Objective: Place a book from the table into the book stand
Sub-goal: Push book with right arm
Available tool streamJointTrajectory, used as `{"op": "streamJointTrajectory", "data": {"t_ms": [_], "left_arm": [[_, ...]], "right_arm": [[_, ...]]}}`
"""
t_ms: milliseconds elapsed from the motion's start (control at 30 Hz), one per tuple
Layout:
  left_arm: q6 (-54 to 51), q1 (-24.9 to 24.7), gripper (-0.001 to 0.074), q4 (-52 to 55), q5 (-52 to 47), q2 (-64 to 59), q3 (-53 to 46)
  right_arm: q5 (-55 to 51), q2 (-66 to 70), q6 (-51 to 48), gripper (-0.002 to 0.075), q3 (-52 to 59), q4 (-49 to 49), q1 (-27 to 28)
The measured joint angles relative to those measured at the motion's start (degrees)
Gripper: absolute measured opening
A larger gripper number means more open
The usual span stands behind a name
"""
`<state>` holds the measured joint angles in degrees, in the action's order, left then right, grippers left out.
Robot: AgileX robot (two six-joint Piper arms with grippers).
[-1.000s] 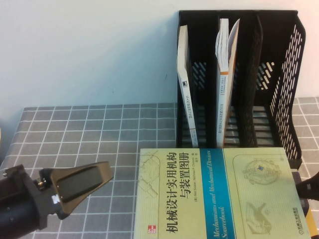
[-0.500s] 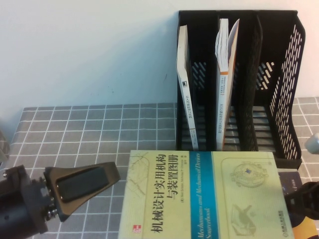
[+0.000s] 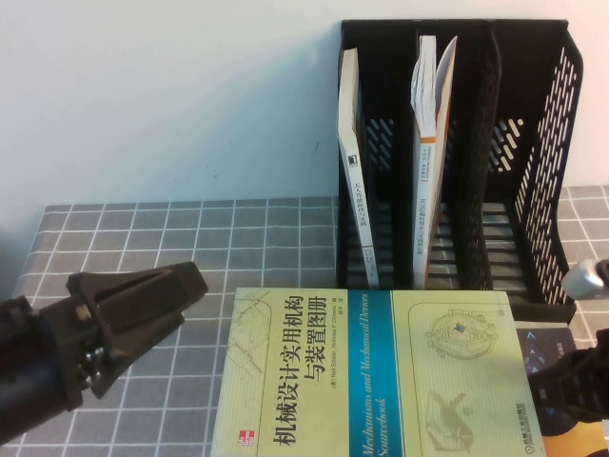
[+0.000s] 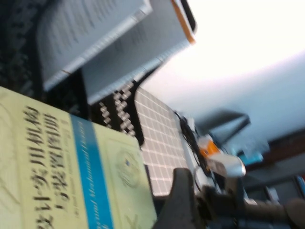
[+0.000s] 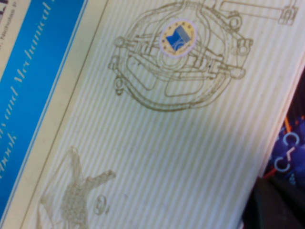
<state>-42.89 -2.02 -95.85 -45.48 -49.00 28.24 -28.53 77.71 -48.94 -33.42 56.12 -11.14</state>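
Flanking the glossy book point(image 3: 381, 381): left gripper point(image 3: 143, 309), right gripper point(image 3: 571, 381).

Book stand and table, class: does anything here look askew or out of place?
In the book stand, two thin books lean, one splaying open. The big yellow-green book lies crooked, partly over a dark book. The left gripper hovers beside it, the right gripper at its edge.

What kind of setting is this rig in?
Likely a lab test bench dressed as a desk: a grid-marked grey cloth on the table, a black book stand against a plain wall, the book between the left gripper and the right gripper.
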Motion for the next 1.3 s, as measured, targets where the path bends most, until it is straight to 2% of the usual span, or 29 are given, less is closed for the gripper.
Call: {"op": "streamJointTrajectory", "data": {"t_ms": [100,200,333,433,567,900,1300], "left_arm": [[0.30,0.42,0.0542,0.78,0.70,-2.24,0.12],[0.51,2.78,0.0545,2.94,-3.12,-6.79,0.22],[-2.00,9.25,0.0542,4.41,-11.58,-14.68,0.22],[-4.54,15.01,0.0512,4.51,-17.98,-21.45,0.55],[-8.27,18.83,0.0487,4.63,-19.81,-29.33,2.46],[-14.26,14.42,0.0484,4.18,-20.21,-42.19,3.33],[-16.46,14.19,0.0485,1.31,-20.09,-51.23,3.71]], "right_arm": [[0.04,0.00,-0.25,-0.0003,0.04,0.12,0.00],[0.04,0.00,-0.96,-0.0003,0.04,0.12,0.00],[0.04,0.00,-1.21,-0.0003,0.04,0.12,0.00],[0.04,0.00,-1.31,-0.0003,0.15,0.15,0.00],[0.04,0.00,-1.31,-0.0003,0.13,0.24,0.00],[0.44,0.00,-1.44,-0.0003,0.13,0.24,0.00],[0.53,0.00,-1.46,-0.0003,0.13,0.24,0.00]]}}
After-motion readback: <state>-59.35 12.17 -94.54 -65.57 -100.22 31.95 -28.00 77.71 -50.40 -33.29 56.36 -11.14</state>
